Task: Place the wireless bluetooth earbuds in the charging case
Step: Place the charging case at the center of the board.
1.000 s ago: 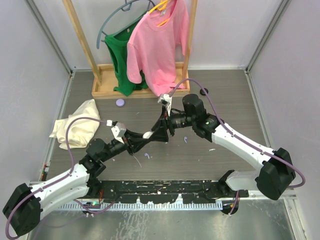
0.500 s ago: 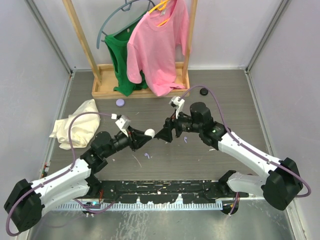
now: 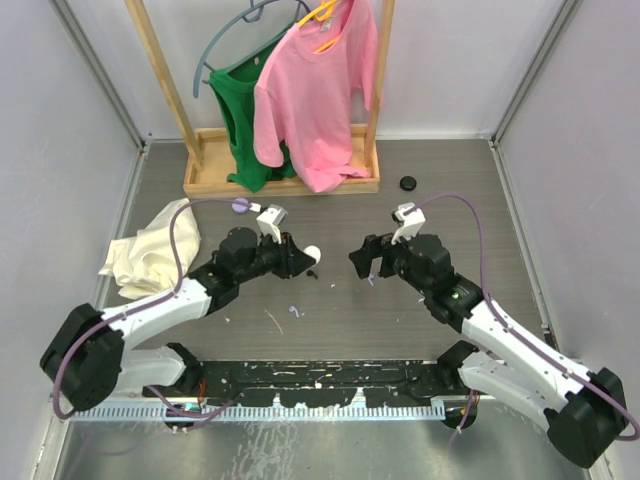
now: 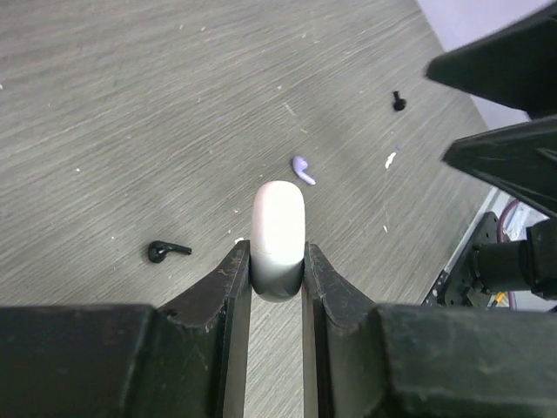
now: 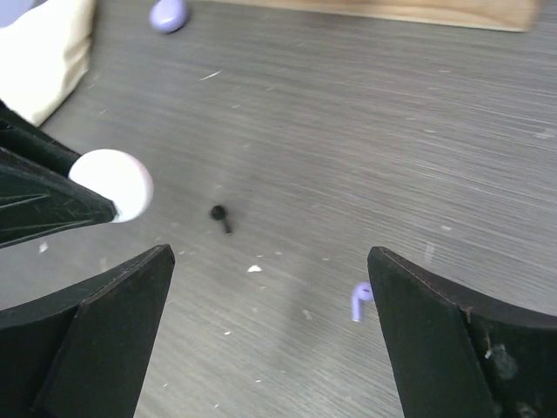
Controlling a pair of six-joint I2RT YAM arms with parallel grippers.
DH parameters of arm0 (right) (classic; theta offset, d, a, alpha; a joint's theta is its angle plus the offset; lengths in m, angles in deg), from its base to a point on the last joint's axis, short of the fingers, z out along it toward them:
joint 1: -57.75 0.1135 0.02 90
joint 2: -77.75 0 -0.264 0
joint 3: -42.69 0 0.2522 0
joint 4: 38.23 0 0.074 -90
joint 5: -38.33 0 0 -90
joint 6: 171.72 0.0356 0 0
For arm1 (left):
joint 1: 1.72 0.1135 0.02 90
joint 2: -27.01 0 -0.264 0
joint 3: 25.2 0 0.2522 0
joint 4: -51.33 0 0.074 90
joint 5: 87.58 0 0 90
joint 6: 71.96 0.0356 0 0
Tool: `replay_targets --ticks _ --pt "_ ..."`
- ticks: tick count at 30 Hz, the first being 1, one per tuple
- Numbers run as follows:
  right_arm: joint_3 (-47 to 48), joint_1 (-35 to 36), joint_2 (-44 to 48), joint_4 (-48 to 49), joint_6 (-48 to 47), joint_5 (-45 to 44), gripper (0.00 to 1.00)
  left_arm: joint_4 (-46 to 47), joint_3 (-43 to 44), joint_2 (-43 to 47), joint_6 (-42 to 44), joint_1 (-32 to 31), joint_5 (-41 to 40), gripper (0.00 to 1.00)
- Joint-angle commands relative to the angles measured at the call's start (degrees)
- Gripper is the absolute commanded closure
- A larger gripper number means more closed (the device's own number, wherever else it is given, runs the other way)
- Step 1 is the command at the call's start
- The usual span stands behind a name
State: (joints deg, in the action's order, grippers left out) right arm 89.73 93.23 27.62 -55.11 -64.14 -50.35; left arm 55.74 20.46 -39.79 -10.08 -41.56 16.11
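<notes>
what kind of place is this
Likely a robot lab test cell: plain panel walls around a grey table, two arms bolted at its edge, and staged props like a wooden clothes rack.

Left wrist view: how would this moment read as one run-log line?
left tool: shut on white charging case | right tool: open, empty | black earbud, lilac earbud: loose on table

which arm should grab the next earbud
Right. The right gripper is open and empty, and in its wrist view a black earbud and a lilac earbud lie just ahead of it. The left gripper is shut on the white case, so it is busy.
</notes>
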Motion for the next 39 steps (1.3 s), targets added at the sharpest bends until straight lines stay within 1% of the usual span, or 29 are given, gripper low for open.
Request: replay_targets --ticks 1,5,10,14,17,24,29,32,35,39 --pt "-3.1 -0.2 6.8 -0.6 2.4 -18.5 0.0 -1.0 6.1 -6.3 -3.0 0.9 1.2 0.97" --pt "-6.1 -0.3 11.3 -1.1 3.0 -25.6 0.0 -2.7 11.4 -13.6 -3.3 1.2 2.1 0.96" --pt "-7.5 -0.4 13.4 -1.5 3.0 -30.0 0.0 -4.1 16.7 -21.0 -3.8 1.3 2.3 0.95" --pt "-7.9 -0.4 13.0 -1.7 3.7 -30.0 0.0 -6.6 21.5 -26.7 -4.3 1.3 2.5 0.92" --pt "-8.7 -0.3 13.1 -1.2 5.4 -29.4 0.0 -6.9 24.7 -31.3 -5.7 1.3 2.4 0.9" --pt "-10.2 -0.3 13.5 0.4 5.6 -27.4 0.0 -8.7 33.7 -42.8 -9.2 1.4 4.2 0.87" --pt "-10.7 -0.3 12.6 1.1 5.5 -26.0 0.0 -11.0 37.2 -47.0 -9.9 1.3 3.8 0.83" --pt "-10.7 -0.3 11.9 1.7 4.8 -25.5 0.0 -13.0 38.7 -48.6 -9.5 1.3 2.8 0.78" --pt "-10.5 -0.3 11.1 2.1 4.2 -25.5 0.0 -14.3 39.3 -49.0 -9.2 1.3 1.7 0.68" --pt "-9.8 -0.3 10.2 2.4 3.6 -25.1 0.0 -16.6 38.6 -47.5 -7.9 1.4 -1.3 0.57"
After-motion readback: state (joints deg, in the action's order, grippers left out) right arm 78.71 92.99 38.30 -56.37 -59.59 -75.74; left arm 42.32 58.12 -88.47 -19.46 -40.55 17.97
